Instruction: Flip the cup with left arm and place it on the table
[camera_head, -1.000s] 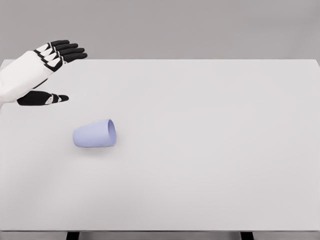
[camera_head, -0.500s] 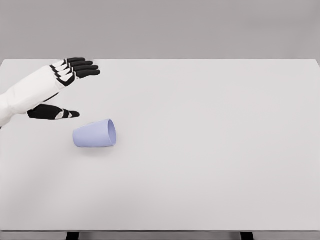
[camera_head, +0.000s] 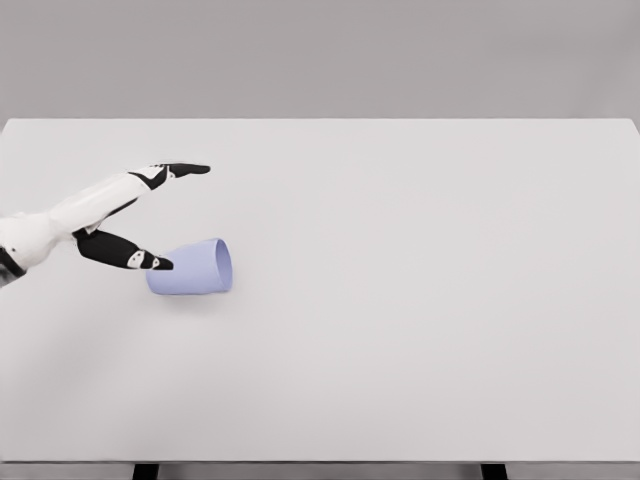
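A plain grey wall is seen behind a wide white table (camera_head: 420, 300), which fills most of the head view and carries a single object. That object, a pale lilac cup (camera_head: 190, 268), is lying on its side in the left half of the table, with its open mouth turned to the picture's right and its closed base turned to the left, toward the arm.

The left hand (camera_head: 125, 215) is brought in from the left edge and is held spread, nothing being gripped: the fingers (camera_head: 180, 169) are stretched out well above and behind the cup, while the thumb (camera_head: 135, 258) is pointed at the cup's base end and appears to be at or just touching it (contact cannot be settled from this angle). The right arm is not seen anywhere in the view.

The step in hand is judged to be the reach, with the grasp not yet made; the cup is not lifted and not turned. For the next move, the hand would need to be carried further over the cup so that its body sits between thumb and fingers, and the fingers would then need to be closed around the wall. Care would be called for, since a cup on its side may be expected to roll if it is nudged before the grip is secured.
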